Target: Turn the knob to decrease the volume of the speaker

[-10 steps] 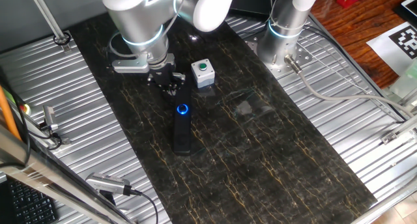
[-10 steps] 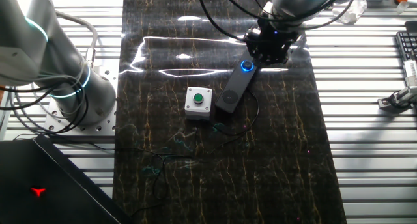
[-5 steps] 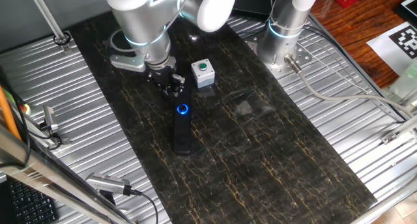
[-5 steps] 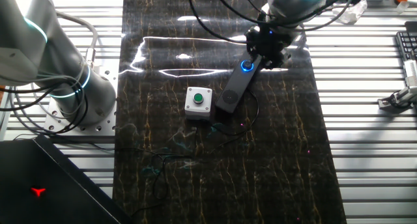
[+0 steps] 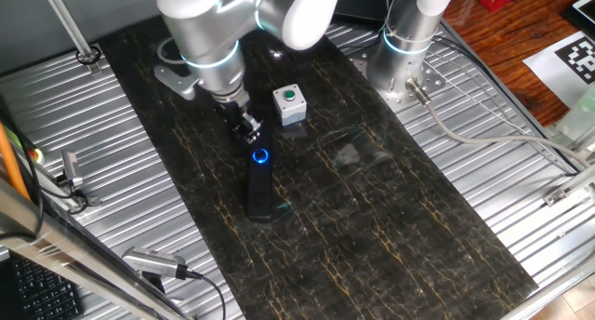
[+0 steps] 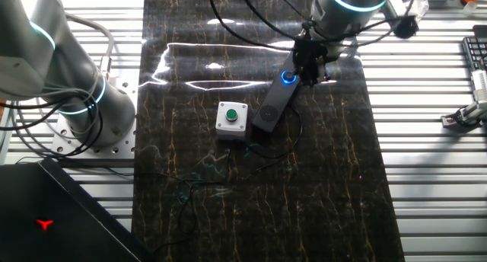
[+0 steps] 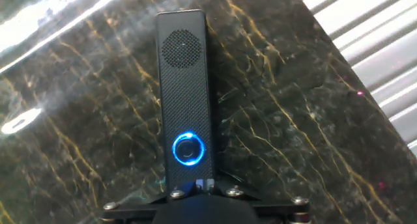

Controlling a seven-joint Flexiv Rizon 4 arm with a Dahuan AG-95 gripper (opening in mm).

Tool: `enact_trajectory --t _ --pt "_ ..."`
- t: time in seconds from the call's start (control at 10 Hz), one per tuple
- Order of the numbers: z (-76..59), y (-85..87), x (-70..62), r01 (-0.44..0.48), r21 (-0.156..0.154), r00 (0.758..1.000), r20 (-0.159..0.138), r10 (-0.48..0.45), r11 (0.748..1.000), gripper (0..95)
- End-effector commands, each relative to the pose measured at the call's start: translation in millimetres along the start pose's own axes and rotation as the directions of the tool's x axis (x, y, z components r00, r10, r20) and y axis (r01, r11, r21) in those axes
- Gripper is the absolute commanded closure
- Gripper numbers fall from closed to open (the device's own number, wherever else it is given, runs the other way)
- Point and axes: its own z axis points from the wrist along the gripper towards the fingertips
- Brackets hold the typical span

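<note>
I see a black speaker (image 7: 184, 94) with a fine mesh texture along its face and a denser dotted circle near its far end. Its knob (image 7: 187, 149) is black, ringed by bright glowing blue. The table (image 7: 293, 120) under it is black marble-patterned, veined in gold and yellow, with white glare streaks. Beside the speaker I see a light grey box (image 5: 290, 106) topped by a green button (image 5: 289, 96). The claw (image 5: 247, 127) looks black, on a silver-white arm (image 5: 209, 32) banded with a cyan ring. Ribbed silver metal (image 6: 426, 140) flanks the dark surface.
</note>
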Motion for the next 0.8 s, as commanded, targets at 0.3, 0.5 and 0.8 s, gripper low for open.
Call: enact_trajectory --t 0.3,0.5,0.8 --pt "10.9 1.3 -0.7 -0.181 -0.009 0.983 0.002 0.181 0.983 76.0" --pt "10.9 1.3 -0.7 -0.168 0.028 0.986 0.005 0.168 0.985 76.0" --pt "10.9 1.3 -0.7 -0.132 0.025 0.991 0.003 0.132 0.991 76.0"
